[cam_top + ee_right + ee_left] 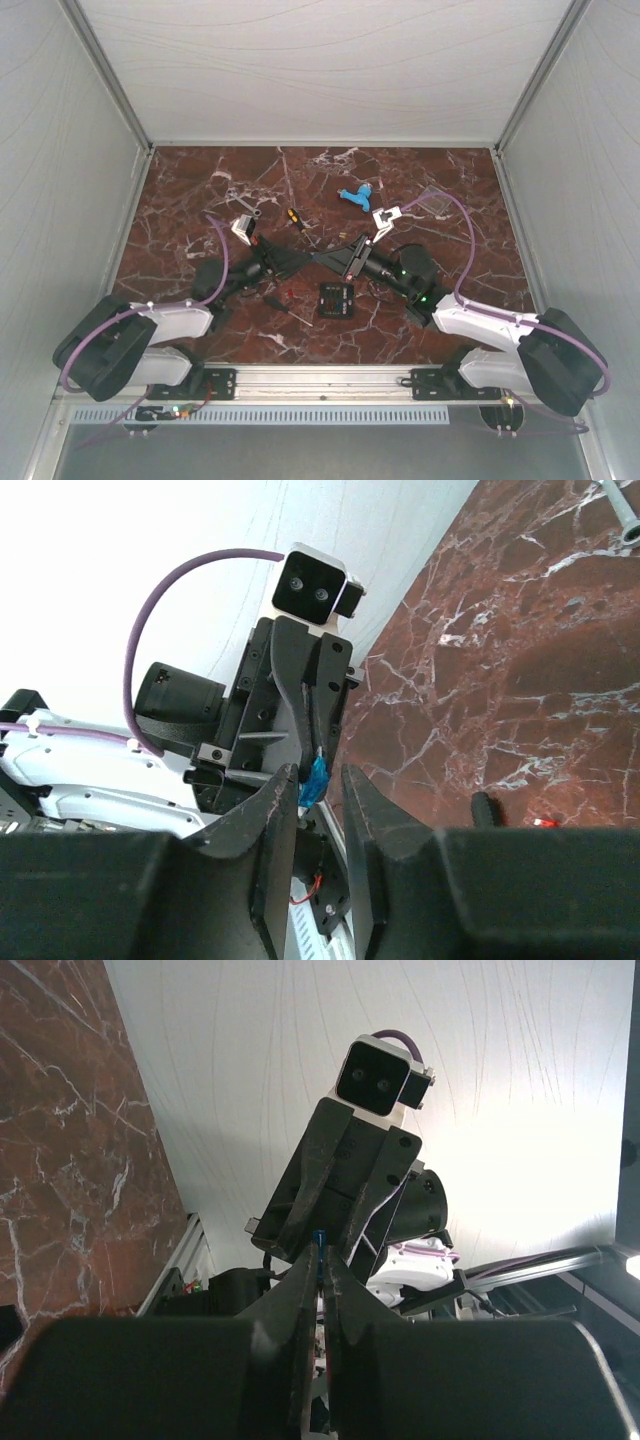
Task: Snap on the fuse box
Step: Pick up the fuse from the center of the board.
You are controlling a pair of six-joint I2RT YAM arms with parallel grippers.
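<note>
Fuse box lay on the table; just beyond it your left gripper pinched a blue bit, right gripper gaping around that. Box looked light, brittle: grip its sides.

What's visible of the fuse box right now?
The fuse box is a small square black box, plastic by the look. It lies flat on the marble table, toward the near side and about midway between the two arms. Its open face points up, with small coloured bits showing inside. No cover can be made out on it. Nothing touches it.
</note>
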